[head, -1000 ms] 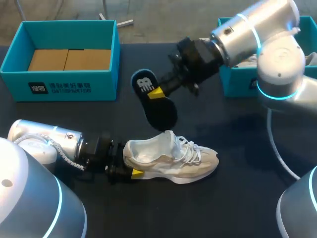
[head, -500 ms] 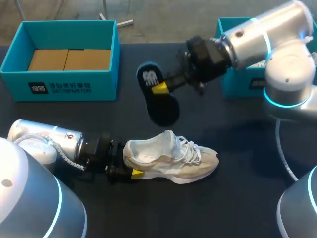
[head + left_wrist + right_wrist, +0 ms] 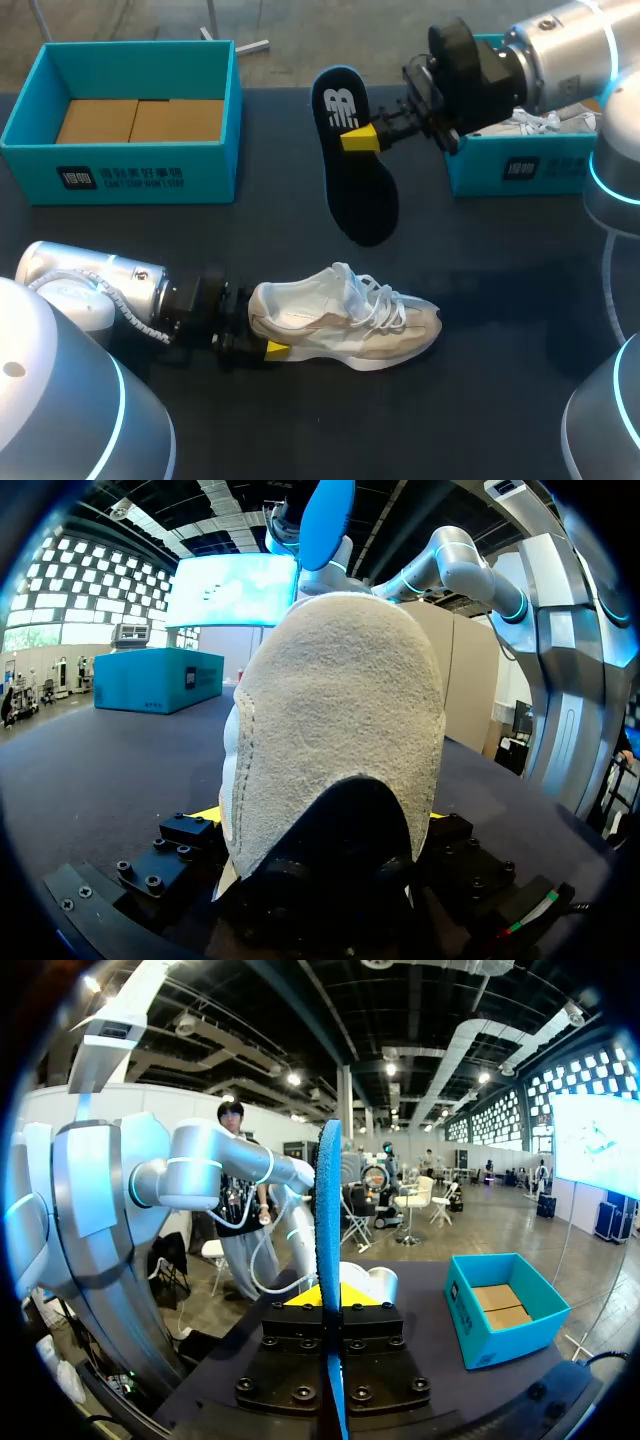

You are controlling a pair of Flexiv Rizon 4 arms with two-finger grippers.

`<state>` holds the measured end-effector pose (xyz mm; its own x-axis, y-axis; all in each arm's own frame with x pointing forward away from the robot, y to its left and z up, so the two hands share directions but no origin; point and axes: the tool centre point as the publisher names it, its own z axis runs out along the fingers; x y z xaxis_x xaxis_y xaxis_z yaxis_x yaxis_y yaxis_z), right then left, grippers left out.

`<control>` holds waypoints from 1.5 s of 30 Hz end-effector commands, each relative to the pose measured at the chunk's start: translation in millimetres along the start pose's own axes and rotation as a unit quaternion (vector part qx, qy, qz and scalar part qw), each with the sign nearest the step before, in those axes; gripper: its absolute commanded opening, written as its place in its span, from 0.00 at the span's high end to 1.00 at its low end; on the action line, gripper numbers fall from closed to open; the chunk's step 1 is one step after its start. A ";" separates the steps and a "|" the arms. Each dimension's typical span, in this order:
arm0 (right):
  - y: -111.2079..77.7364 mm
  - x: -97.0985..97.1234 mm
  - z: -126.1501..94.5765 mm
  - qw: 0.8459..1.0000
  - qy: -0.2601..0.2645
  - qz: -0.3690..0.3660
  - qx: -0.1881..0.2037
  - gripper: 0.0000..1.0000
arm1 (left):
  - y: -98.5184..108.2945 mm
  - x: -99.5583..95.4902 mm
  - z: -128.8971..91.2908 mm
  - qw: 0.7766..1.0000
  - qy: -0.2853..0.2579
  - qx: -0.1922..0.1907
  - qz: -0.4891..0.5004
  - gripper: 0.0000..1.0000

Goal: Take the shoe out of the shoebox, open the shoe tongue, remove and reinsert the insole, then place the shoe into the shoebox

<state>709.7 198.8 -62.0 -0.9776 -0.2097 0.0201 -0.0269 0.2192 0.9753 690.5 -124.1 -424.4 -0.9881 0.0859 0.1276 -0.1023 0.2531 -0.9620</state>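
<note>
A white and beige sneaker (image 3: pixel 345 320) lies upright on the dark table, toe pointing right. My left gripper (image 3: pixel 265 325) has its fingers on both sides of the heel; the heel (image 3: pixel 340 730) fills the left wrist view. The black insole (image 3: pixel 355 190), with a white logo and a blue underside, hangs in the air above and behind the shoe. My right gripper (image 3: pixel 360 137) is shut on it near the heel end. From the right wrist the insole (image 3: pixel 328 1260) shows edge-on between the fingers of that gripper (image 3: pixel 328 1298).
An open teal shoebox (image 3: pixel 120 175) with cardboard in its bottom stands at the back left. A second teal box (image 3: pixel 510 170) at the back right holds another white shoe (image 3: pixel 530 122), partly behind my right arm.
My right arm has lifted the insole up and to the right, further from the shoe. The left gripper and the shoe have stayed put.
</note>
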 end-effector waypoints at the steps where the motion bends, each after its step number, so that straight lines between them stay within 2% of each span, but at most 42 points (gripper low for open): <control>1: -1.5 5.1 -0.4 1.000 -0.009 0.000 0.000 1.00 | 3.0 0.6 1.3 1.000 -0.001 -0.001 0.000 1.00; 9: -1.5 5.1 -0.4 1.000 -0.009 0.000 0.000 1.00 | 3.0 0.6 1.3 1.000 -0.001 -0.001 0.000 1.00; 13: 31.2 14.9 -18.3 1.000 -0.012 0.011 -0.006 1.00 | 3.0 0.6 1.3 1.000 -0.001 -0.001 0.000 1.00; 16: 54.1 32.4 -28.5 1.000 -0.017 0.015 -0.002 1.00 | 3.0 0.6 1.3 1.000 -0.001 -0.001 0.000 1.00; 19: 64.3 48.6 -32.8 0.999 -0.021 0.033 0.001 1.00 | 3.0 0.6 1.3 1.000 -0.001 -0.001 0.000 1.00; 21: 64.8 58.6 -34.6 0.996 -0.020 0.082 0.006 1.00 | 3.0 0.6 1.3 1.000 -0.001 -0.001 0.000 1.00; 22: 63.6 63.4 -35.6 0.993 -0.017 0.116 -0.005 1.00 | 3.0 0.6 1.3 1.000 -0.001 -0.001 0.000 1.00; 24: 62.4 71.5 -41.1 0.988 -0.040 0.152 -0.008 1.00 | 3.0 0.6 1.3 1.000 -0.001 -0.001 0.000 1.00; 40: 62.4 71.5 -41.1 0.988 -0.040 0.152 -0.008 1.00 | 3.0 0.6 1.3 1.000 -0.001 -0.001 0.000 1.00; 45: 70.5 80.7 -45.7 0.985 -0.049 0.162 -0.045 1.00 | 3.0 0.6 1.3 1.000 -0.001 -0.001 0.000 1.00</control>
<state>648.0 156.1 20.9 -0.9463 -0.0648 0.3166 0.2990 0.1967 0.9338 690.5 -124.2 -424.4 -0.9881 0.0859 0.1276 -0.1022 0.2531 -0.9620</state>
